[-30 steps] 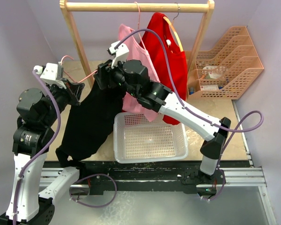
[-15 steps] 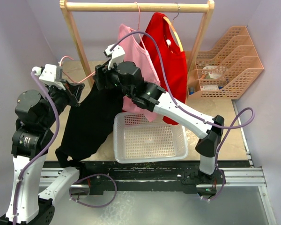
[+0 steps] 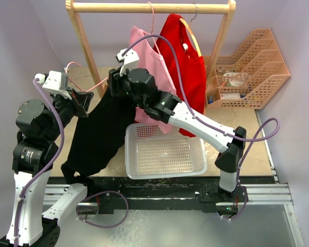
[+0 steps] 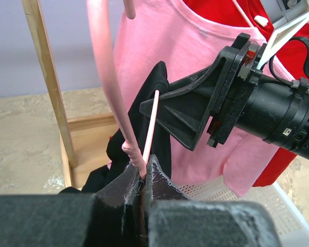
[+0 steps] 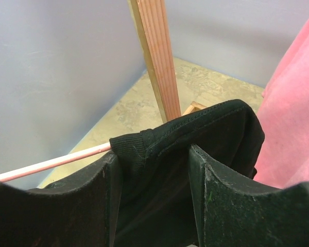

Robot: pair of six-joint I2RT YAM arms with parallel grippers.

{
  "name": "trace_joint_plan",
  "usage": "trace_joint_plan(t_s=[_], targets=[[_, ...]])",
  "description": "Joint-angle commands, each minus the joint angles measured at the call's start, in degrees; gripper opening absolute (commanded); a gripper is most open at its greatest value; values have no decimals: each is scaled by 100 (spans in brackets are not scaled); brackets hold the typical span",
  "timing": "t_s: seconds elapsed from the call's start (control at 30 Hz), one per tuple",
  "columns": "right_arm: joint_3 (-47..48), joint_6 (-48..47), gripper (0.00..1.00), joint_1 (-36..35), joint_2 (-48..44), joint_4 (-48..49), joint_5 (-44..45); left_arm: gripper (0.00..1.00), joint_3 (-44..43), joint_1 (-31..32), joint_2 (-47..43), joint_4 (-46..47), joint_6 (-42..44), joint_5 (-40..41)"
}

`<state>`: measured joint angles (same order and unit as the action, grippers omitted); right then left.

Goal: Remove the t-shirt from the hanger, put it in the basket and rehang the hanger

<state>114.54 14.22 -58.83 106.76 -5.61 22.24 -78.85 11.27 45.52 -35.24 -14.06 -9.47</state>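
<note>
The black t-shirt (image 3: 100, 134) hangs on a thin pink hanger (image 3: 95, 84), drooping toward the table's front left. My left gripper (image 3: 81, 100) is shut on the hanger's pink wire (image 4: 105, 77), which is pinched at the fingertips (image 4: 142, 172). My right gripper (image 3: 114, 85) reaches in at the shirt's upper shoulder. In the right wrist view its jaws (image 5: 154, 154) stand apart on either side of a fold of the black t-shirt (image 5: 206, 128) by the ribbed collar. The hanger's rod (image 5: 51, 163) pokes out to the left.
A wooden rack (image 3: 149, 7) spans the back; its left post (image 5: 154, 51) stands just beyond my right fingers. On the rack hang a pink shirt (image 3: 152, 56) and a red shirt (image 3: 188, 62). A white mesh basket (image 3: 165, 174) sits mid-table, an orange file tray (image 3: 252, 67) at the right.
My right gripper has shifted slightly down at the shirt's shoulder, and its jaws have narrowed around the fabric. The left gripper holds the hanger as before.
</note>
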Motion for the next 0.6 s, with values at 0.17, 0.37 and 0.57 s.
trace_joint_plan(t_s=[0.17,0.37,0.57], targets=[[-281,-62,51,-23,-251,456,238,0,22,-19,-33,449,-61,27],[-571,-49,50,-23,-424,485,342,0,73,-22,-12,493,-56,25],[-735,5,54,-23,-599,603,284,0,79,-21,17,471,-34,71]])
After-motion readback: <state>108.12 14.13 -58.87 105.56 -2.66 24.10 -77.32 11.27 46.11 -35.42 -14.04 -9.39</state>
